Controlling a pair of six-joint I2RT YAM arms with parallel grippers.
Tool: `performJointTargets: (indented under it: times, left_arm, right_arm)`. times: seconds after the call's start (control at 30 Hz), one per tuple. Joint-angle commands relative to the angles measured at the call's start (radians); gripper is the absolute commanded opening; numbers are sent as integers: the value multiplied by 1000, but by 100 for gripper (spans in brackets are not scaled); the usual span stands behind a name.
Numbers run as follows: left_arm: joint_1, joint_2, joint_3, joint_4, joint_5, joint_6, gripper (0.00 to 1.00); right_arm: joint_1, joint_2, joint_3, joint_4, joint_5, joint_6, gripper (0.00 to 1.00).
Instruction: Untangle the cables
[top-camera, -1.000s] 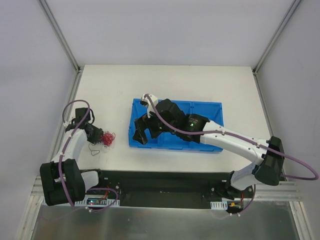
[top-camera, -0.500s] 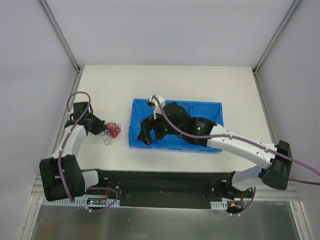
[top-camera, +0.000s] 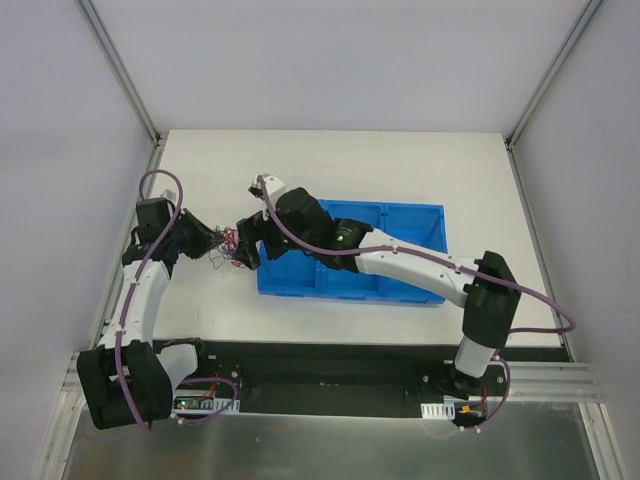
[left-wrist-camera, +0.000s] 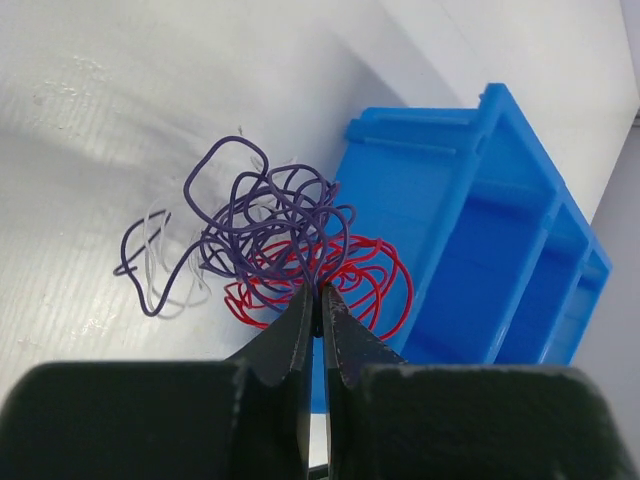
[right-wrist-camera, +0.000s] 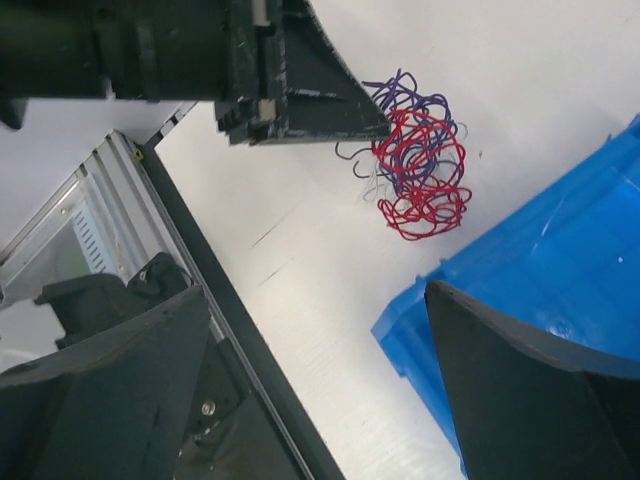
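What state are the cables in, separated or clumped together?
Clumped. The cables form one knot of red, purple and white loops, pinched in the shut left gripper beside the blue bin.

- Tabletop (top-camera: 400, 170): white, matt, rectangular; evenly lit, with soft shadows only.
- Back wall (top-camera: 330, 60): plain pale grey panel along the far edge of the tabletop.
- Left wall (top-camera: 50, 200) and right wall (top-camera: 600, 220): the same pale grey, closing in both side edges.
- Frame posts: aluminium profiles rising from the far left corner (top-camera: 118, 68) and the far right corner (top-camera: 553, 75).
- Black plate (top-camera: 330, 375): along the near edge.
- Rail (top-camera: 590, 375): slotted aluminium, at the near right.
- Metal sheet (top-camera: 330, 445): dull grey, in front of the plate.
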Motion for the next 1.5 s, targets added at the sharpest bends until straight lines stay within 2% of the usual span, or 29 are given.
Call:
performJointTargets:
  times: [0.0,0.1,0.2,0.4,0.7,1.13,1.33,1.47]
  left_arm:
    - [11,-53,33,21,67,48,0]
    - [11,-80,22,22,88,48,0]
    - [11,-99,19,21,101,48,0]
    - [11,-128,1,21,128,40,0]
    - [11,-139,-17,21,147,43,0]
    - [11,-122,-34,37,154,43,0]
    - [11,-117,-42,45,145,50,0]
    - [11,-97,-36,53,148,53,0]
  right_arm:
    - [-38,80,95,90,-28,28,86]
    - [-87,125,96,169,-71,167,78]
    - [-117,171,91,208,-91,330,63]
    - [-147,260,108,311,-190,503,51]
    - [-144,307,114,354,-234,589,51]
    - [-137,203,-13,367,-176,565,54]
    - [-107,122,-76,337,-96,487,67]
    - [-105,119,-92,366,-107,490,69]
